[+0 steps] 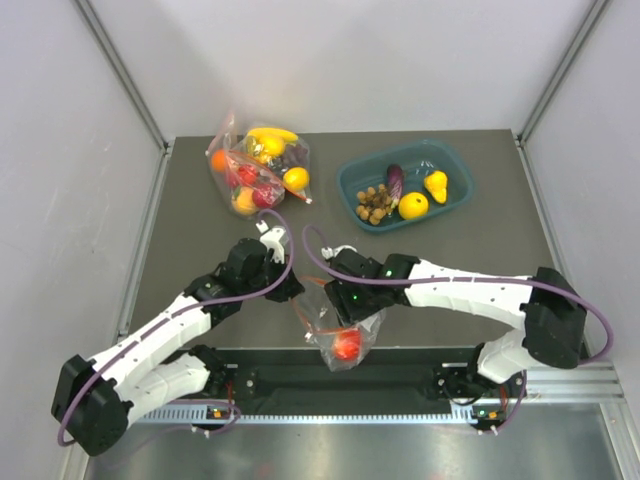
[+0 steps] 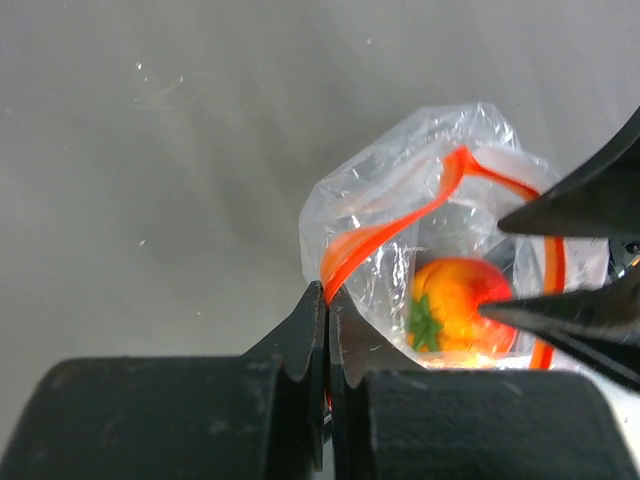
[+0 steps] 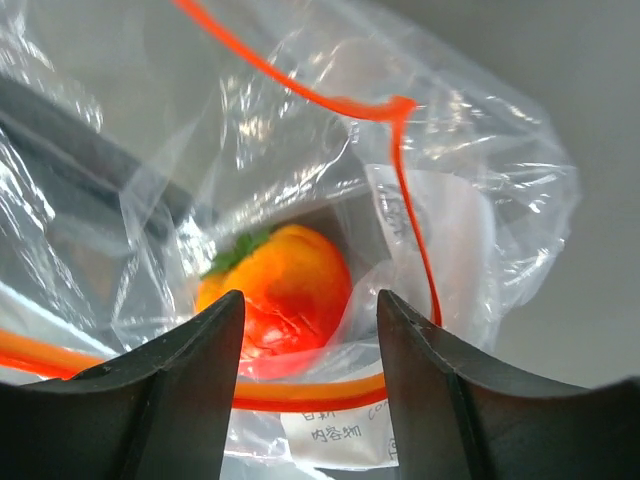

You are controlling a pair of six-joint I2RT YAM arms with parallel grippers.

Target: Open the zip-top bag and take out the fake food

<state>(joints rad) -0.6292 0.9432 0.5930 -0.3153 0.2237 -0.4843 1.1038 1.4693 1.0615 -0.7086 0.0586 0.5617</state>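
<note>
The zip-top bag (image 1: 338,330) hangs over the table's near edge, its mouth pulled open. A red tomato (image 1: 347,345) lies in it. My left gripper (image 1: 296,291) is shut on the bag's red-orange zip strip (image 2: 375,240); in the left wrist view its jaws (image 2: 328,300) pinch the strip. My right gripper (image 1: 350,305) is open at the bag's mouth. In the right wrist view its fingers (image 3: 310,305) stand either side of the tomato (image 3: 285,295) without closing on it. The tomato also shows in the left wrist view (image 2: 450,305).
A teal basin (image 1: 455,160) at the back right holds a brown cluster (image 1: 373,203), purple eggplant (image 1: 394,180), yellow lemon (image 1: 413,205) and yellow pear (image 1: 436,184). A second clear bag (image 1: 258,168) with banana and orange lies at the back left.
</note>
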